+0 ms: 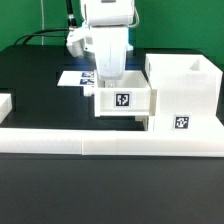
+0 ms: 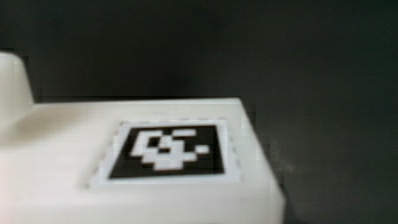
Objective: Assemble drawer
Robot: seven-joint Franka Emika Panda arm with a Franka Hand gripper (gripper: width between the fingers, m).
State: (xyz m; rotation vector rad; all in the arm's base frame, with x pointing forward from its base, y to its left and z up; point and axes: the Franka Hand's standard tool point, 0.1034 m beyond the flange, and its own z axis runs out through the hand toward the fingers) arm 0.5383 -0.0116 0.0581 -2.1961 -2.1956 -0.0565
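Drawer housing [image 1: 185, 90] and a tray [image 1: 124, 100] sit on the black table [image 1: 40, 90] behind white border bars [image 1: 110, 140] — gripper [image 1: 108, 82] over the tray, its grip state impossible to tell

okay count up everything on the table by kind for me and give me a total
Drawer housing: 1
Drawer tray: 1, under the gripper
Border bars: 2 in view, one long bar across the front and an end piece at the exterior view's left
Marker board: 1
Total: 5
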